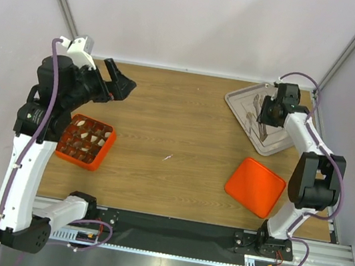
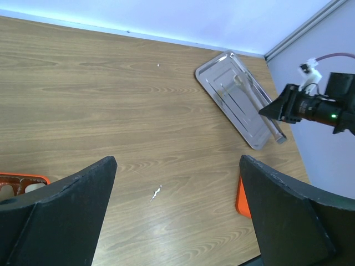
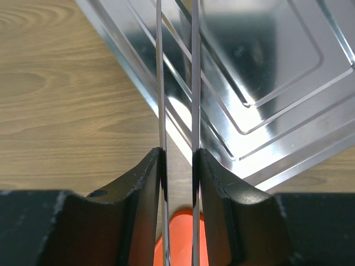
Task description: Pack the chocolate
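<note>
Right fingers [image 3: 145,185] pinch both blades of the tongs [image 3: 160,83] over the tray [image 3: 266,66], likely because the chocolate [image 1: 86,137], in the orange box [image 1: 104,155] at the left of the desk [image 1: 185,127], is too small to grip bare; left fingers [image 2: 66,205] wide open, empty.

one gridded box [image 1: 106,151], one lid [image 1: 255,186], one tray [image 1: 243,99], one pair of tongs [image 3: 160,111], two arms [image 1: 24,163] [image 1: 312,181], chocolate pieces [image 1: 101,136] uncountable

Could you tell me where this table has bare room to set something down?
The wood between the orange gridded box and the orange lid is bare, bar one small scrap. The far right is crowded: metal tray, tongs, right gripper.
</note>
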Tool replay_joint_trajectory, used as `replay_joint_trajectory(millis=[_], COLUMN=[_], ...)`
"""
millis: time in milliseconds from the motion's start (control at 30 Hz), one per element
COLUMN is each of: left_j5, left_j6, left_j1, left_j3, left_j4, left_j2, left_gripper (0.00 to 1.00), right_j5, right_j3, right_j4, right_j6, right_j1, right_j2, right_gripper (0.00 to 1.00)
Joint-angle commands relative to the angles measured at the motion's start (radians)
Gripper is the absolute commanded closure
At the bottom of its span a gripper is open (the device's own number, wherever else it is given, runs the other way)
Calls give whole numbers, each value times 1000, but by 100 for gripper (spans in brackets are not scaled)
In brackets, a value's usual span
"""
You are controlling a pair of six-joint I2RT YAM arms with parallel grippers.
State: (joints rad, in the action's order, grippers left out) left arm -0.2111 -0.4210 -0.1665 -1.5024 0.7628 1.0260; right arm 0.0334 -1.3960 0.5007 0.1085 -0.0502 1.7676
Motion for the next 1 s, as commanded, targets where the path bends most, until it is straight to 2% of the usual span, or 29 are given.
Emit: replay_joint_trajectory(millis=[0, 67, 200, 300, 333, 400, 433, 567, 667, 833, 967], left_j5=[10, 16, 35, 29, 24, 19, 12, -8, -20, -69, -97], left_j6=[-12, -9, -4, -9, -13, -13, -15, -15, -15, -41, -45], left_j1=[5, 7, 7, 7, 7, 7, 7, 5, 7, 7, 7], left_j3=[-38, -51, -110, -145, -153, -156, -159, -154, -159, -162, -141], left_j4=[-28, -19, 6, 10, 12, 15, 18, 26, 32, 18, 10], left_j2=[11, 19, 36, 31, 22, 14, 8, -12, -26, -56, -76], left_gripper=[0, 0, 0, 0, 0, 0, 0, 0, 0, 0, 0], right_j5=[48, 71, 114, 111, 109, 108, 97, 121, 164, 177, 220], right_j3=[-49, -47, -51, -93, -128, -173, -202, -375, -463, -724, -781], right_j4=[12, 13, -30, -83, -117, -145, -168, -240, -284, -237, -297], right_j6=[34, 54, 118, 169, 181, 187, 184, 206, 226, 218, 233], right_j1=[-10, -39, -189, -374, -475, -566, -662, -831, -927, -1036, -1074], right_j2=[-74, -97, -132, -112, -85, -48, -25, 108, 232, 463, 548], right_gripper=[66, 66, 66, 66, 66, 66, 66, 66, 66, 66, 66])
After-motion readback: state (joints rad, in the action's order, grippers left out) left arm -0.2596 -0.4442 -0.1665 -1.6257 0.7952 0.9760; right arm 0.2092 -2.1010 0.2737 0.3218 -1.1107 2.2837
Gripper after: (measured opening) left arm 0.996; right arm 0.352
